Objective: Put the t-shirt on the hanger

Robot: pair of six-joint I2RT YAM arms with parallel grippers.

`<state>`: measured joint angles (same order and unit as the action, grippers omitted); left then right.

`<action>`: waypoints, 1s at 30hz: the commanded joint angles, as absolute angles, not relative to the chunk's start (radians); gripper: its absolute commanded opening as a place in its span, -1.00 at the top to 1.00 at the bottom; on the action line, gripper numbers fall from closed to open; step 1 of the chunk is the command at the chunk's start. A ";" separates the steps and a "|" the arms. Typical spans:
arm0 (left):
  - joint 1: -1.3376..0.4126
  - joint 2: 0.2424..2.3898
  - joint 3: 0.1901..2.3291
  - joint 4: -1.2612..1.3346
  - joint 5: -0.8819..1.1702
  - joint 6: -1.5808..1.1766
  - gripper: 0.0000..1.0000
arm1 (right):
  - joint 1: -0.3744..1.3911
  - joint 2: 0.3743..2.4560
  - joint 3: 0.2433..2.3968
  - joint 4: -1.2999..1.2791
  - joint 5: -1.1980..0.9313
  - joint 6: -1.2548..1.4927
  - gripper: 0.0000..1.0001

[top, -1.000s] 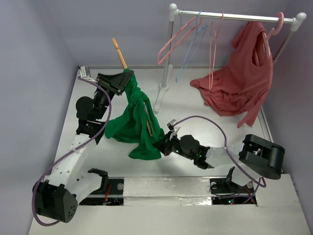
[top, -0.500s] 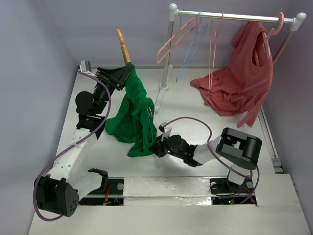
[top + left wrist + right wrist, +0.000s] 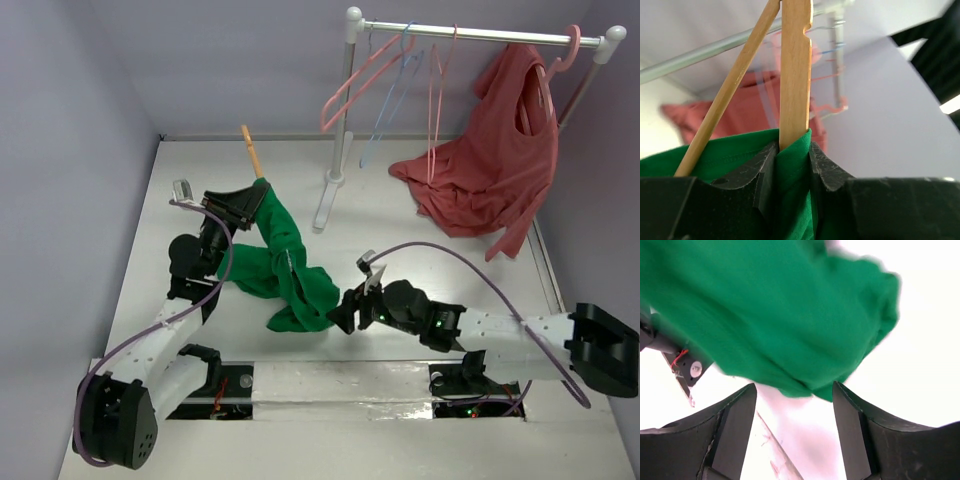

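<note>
The green t-shirt [image 3: 290,270] drapes from my left gripper [image 3: 250,200] down onto the table. The left gripper [image 3: 792,150] is shut on the tan wooden hanger [image 3: 795,75] with a fold of the t-shirt [image 3: 792,170] pinched against it. One hanger end [image 3: 250,150] sticks up and back past the fingers; the hook is hidden. My right gripper [image 3: 345,312] sits low, just right of the shirt's bunched lower end. In the right wrist view the gripper [image 3: 795,395] is open, with the t-shirt [image 3: 765,315] just beyond its fingertips and nothing between them.
A white clothes rack [image 3: 340,110] stands at the back. Thin pink hangers [image 3: 350,85], a light-blue hanger [image 3: 395,90] and a salmon-red garment [image 3: 490,170] hang from its rail. Walls close in on the left, back and right.
My right gripper opened and let go of the shirt's lower edge. My left gripper came down and nearer with the hanger and shirt, so the shirt now lies lower.
</note>
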<state>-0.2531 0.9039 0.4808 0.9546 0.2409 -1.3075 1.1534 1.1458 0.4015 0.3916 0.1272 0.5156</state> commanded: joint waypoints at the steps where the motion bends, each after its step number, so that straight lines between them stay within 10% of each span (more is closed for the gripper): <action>1: -0.245 0.871 0.436 1.088 0.206 -1.336 1.00 | 1.160 1.026 0.501 0.157 0.187 0.444 -0.37; 30: -0.245 0.871 0.256 1.025 0.031 -1.220 1.00 | 1.207 1.246 1.141 0.035 0.177 0.304 -0.40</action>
<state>-0.2466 0.8738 0.2729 0.9695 0.0166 -1.2617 1.1992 1.2304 1.0592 0.0204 0.1680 0.3424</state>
